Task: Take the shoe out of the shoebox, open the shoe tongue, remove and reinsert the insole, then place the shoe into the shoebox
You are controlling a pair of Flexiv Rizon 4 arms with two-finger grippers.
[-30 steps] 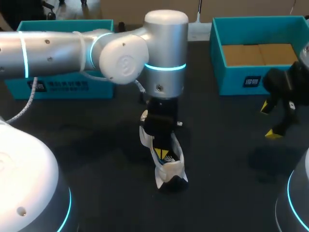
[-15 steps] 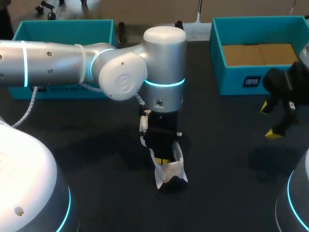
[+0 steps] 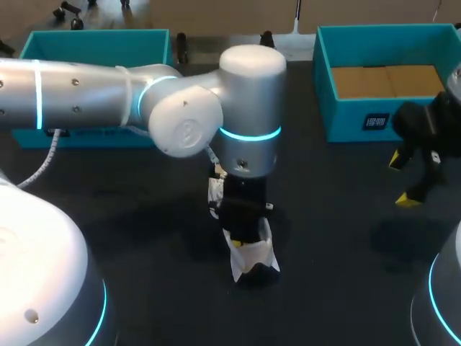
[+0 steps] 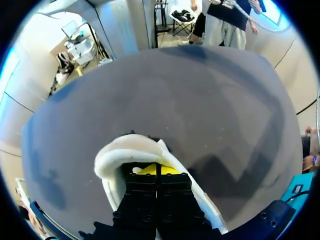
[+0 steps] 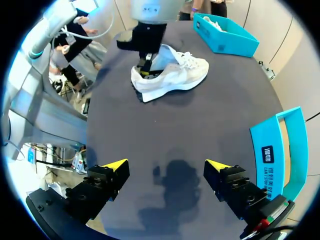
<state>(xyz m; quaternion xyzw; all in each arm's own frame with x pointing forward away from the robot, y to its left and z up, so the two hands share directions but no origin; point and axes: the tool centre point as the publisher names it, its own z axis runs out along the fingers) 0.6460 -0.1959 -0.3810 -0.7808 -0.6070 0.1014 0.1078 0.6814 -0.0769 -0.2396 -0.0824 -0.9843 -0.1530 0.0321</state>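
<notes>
Findings: the shoe (image 3: pixel 253 254) stands on its sole on the tabletop (image 3: pixel 130 231), in the lower middle of the head view and clear of any box. A teal box (image 3: pixel 94 45) sits at upper left and a second box (image 3: pixel 346 119) at upper right, both well apart from the shoe. Your left arm (image 3: pixel 187 119) comes in from the left of the frame and points down at a slight tilt, its jaws sunk into the shoe's opening. The left wrist view shows those jaws pressed together inside the collar. The insole is hidden, so you cannot tell from here whether its edge is pinched between them. The right jaws are spread wide and hold nothing, hovering above bare tabletop at the right edge of the head view, far from the shoe. Judgement: the step in hand is work on the insole, with the return to a box yet to come. Recommendations: confirm the grip before you pull, because a bare pinch will slip. Draw upward and toward the heel slowly. Nothing pins the shoe, so it may slide or tip with the push; consider bringing the right jaws in to steady the toe.
</notes>
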